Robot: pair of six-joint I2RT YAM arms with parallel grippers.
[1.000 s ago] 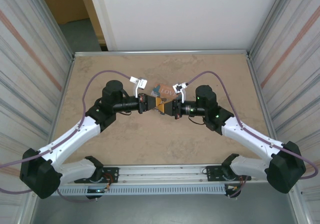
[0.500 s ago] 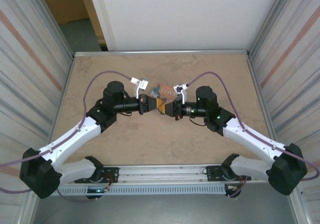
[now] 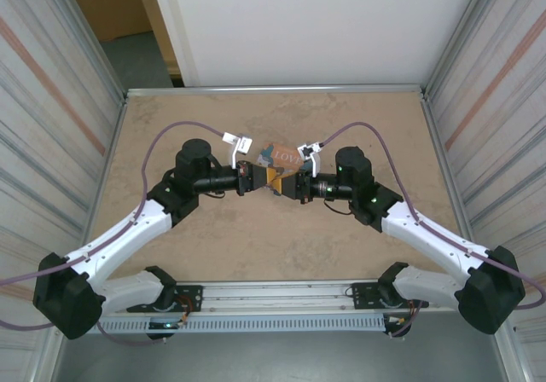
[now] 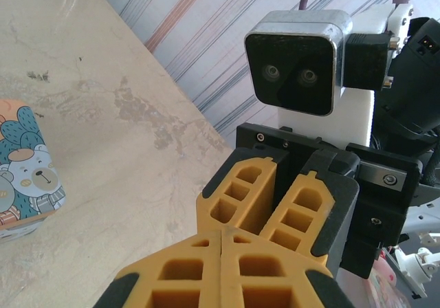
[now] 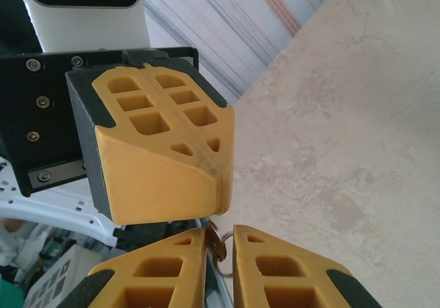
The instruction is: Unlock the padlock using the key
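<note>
Over the table's middle my two grippers meet tip to tip. My right gripper [image 3: 281, 182] [image 5: 220, 234] is slightly open around the key [image 5: 218, 245], a small metal head with a thin ring. The key's tip points up at the underside of the left fingers [image 5: 165, 150]. There a sliver of blue, the padlock [image 5: 203, 221], peeks out; the rest of it is hidden. My left gripper [image 3: 265, 177] [image 4: 227, 234] has its yellow fingers pressed together on it. In the left wrist view, the right fingers [image 4: 275, 198] stand just beyond mine.
The colourful LOVE box with cartoon bears [image 3: 281, 153] [image 4: 27, 184] lies on the table [image 3: 256, 245] just behind the grippers. Metal rails edge the table, with striped walls on both sides.
The right arm has shifted slightly to the right. Both grippers stay tip to tip at the same spot.
</note>
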